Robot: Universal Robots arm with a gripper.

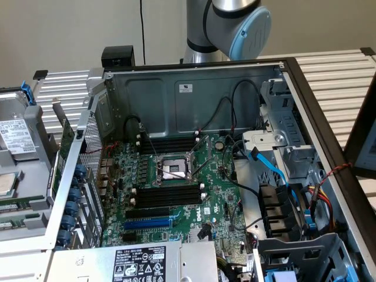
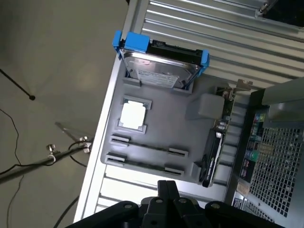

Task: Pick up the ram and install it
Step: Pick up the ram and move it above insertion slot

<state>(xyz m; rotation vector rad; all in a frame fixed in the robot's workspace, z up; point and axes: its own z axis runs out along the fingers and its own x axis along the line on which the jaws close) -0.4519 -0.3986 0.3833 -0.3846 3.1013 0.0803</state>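
Pick-up approach: gripper (image 2: 167,186), jaws shut & empty, hovers over parts tray (image 2: 161,124) w/ thin edge-on strip, prob. the ram (image 2: 147,147); grab needs jaws opened, aligned lengthwise.

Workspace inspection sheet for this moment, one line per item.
Surface: slatted metal table; grey parts tray on it beside the open computer case.
Job's things: ram not clearly made out; the tray's two long holders cannot be read as filled or empty; black memory slots on the motherboard look unfilled.
Clutter: hard drive in blue caddy, processor chip and an upright card on the tray.
Gripper: shut, near the tray, nothing seen held.
Cables: black leads and a blue cable inside the case.
Surroundings: robot arm beyond the case; bare floor beside the table.
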